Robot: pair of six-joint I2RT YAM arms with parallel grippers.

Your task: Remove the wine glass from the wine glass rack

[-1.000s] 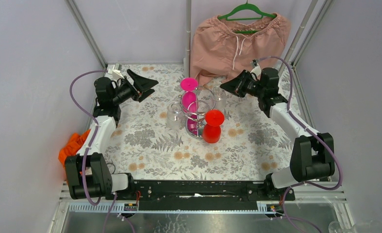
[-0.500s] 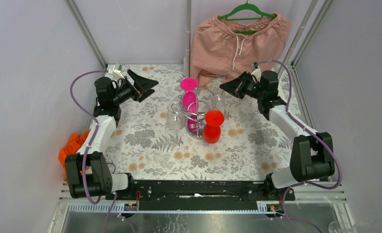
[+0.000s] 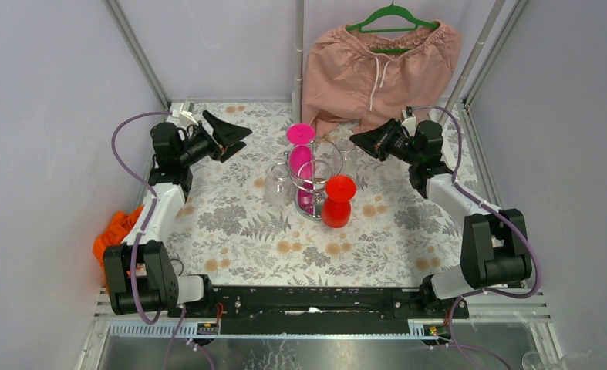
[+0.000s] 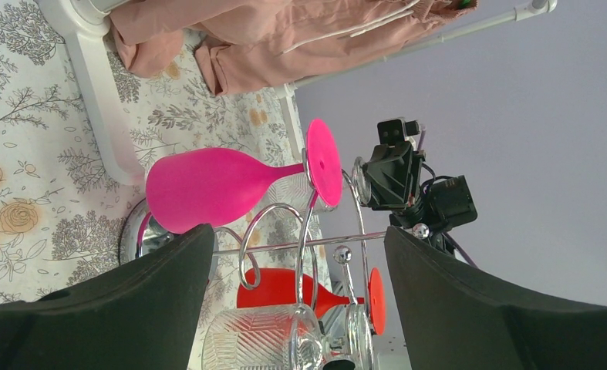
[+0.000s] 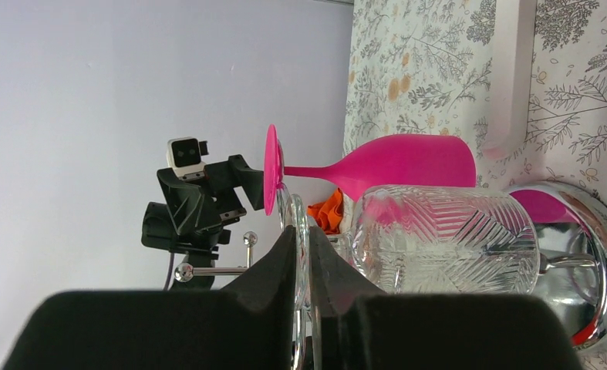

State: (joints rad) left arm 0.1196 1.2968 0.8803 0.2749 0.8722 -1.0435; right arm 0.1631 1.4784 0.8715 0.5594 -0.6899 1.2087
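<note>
The chrome wine glass rack (image 3: 312, 174) stands mid-table with glasses hanging upside down from it: a pink one (image 3: 300, 135), a red one (image 3: 337, 202) and clear ones at its left (image 3: 277, 185) and right (image 3: 349, 158). My right gripper (image 3: 355, 143) reaches in from the right. In the right wrist view it (image 5: 301, 231) is shut on the thin round foot of the clear wine glass (image 5: 446, 239), whose ribbed bowl hangs beside the rack's mirror base (image 5: 585, 262). My left gripper (image 3: 234, 132) hovers left of the rack, open (image 4: 296, 239) and holding nothing.
Pink shorts (image 3: 377, 65) hang on a green hanger at the back, next to a white pole (image 3: 299, 54). An orange cloth (image 3: 115, 231) lies off the table's left edge. Frame posts stand at the back corners.
My right gripper has turned slightly in place and its jaws have closed a little on the clear glass's foot. The left arm has not moved.
</note>
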